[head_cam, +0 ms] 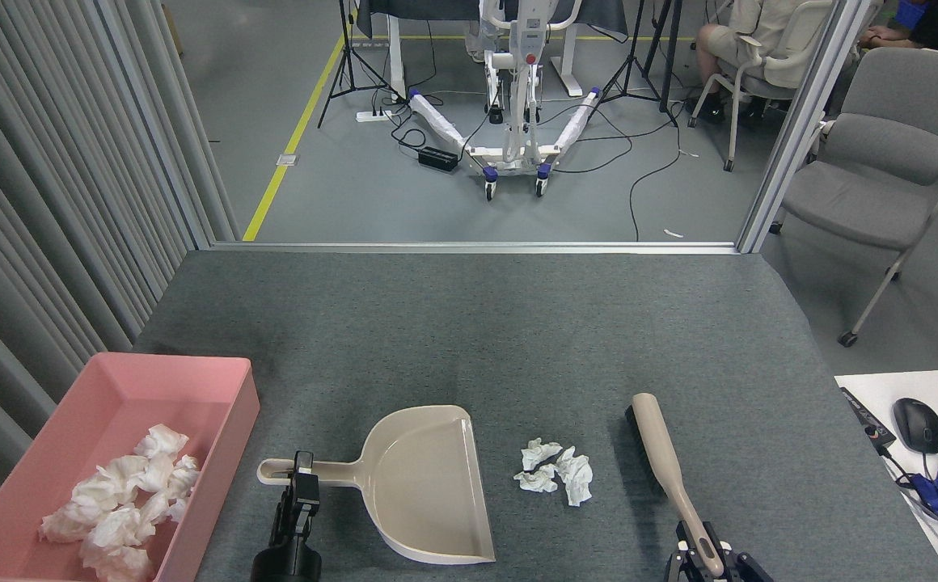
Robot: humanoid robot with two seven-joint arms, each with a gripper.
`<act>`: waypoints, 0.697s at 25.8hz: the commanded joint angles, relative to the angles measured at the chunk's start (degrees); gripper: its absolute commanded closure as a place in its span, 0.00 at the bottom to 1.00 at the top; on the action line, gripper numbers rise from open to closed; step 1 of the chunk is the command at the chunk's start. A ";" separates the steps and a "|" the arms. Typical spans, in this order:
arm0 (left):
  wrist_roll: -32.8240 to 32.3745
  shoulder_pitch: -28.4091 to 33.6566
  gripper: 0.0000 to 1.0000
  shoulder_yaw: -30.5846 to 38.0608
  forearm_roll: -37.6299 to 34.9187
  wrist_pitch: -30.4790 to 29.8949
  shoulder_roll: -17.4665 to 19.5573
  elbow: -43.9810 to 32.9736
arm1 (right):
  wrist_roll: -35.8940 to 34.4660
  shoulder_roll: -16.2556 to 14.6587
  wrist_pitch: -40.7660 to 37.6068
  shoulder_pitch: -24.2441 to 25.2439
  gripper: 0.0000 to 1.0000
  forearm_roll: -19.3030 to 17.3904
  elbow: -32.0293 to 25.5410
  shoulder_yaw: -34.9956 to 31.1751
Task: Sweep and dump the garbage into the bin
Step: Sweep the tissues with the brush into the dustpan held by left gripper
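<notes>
Take the beige dustpan (428,485) as your landmark. Your left gripper (301,485) is clamped on its handle. Loose garbage (554,473) lies just right of its open mouth. Farther right, your right gripper (707,558) holds the brush (663,457). The pink bin (218,380) sits well left, holding more wads.
</notes>
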 commanded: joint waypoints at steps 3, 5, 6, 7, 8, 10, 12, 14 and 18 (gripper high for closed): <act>-0.19 0.04 0.86 -0.03 -0.68 -1.93 0.04 0.18 | 0.49 1.73 -2.64 2.79 1.00 0.31 -1.10 0.68; -0.19 0.04 0.89 -0.03 -1.30 -2.11 0.04 0.26 | 1.28 1.81 -2.73 2.79 1.00 0.40 -0.92 2.26; -0.19 0.04 0.89 -0.03 -1.47 -2.11 0.04 0.26 | 1.46 1.99 -2.55 2.62 1.00 0.40 -0.75 3.93; -0.19 0.13 0.89 -0.03 -1.56 -2.11 0.04 0.26 | 1.72 2.60 -2.38 2.44 1.00 0.40 -0.66 5.52; -0.28 0.13 0.89 -0.03 -1.56 -2.11 0.04 0.35 | 2.34 3.48 -2.20 2.26 1.00 0.49 -0.48 6.92; -0.36 0.13 0.90 -0.03 -1.56 -2.11 -0.05 0.35 | 3.04 6.29 -2.11 1.74 1.00 2.07 0.31 9.20; -0.45 0.13 0.91 -0.03 -1.56 -2.11 -0.05 0.35 | 3.13 9.63 -0.53 -1.34 1.00 3.56 2.33 12.81; -0.45 0.13 0.91 -0.03 -1.65 -2.11 -0.05 0.35 | 3.13 11.75 2.90 -4.33 1.00 3.65 4.79 18.44; -0.45 0.22 0.91 -0.03 -2.18 -2.20 -0.13 0.26 | 4.18 16.76 6.59 -8.55 1.00 2.60 7.08 26.08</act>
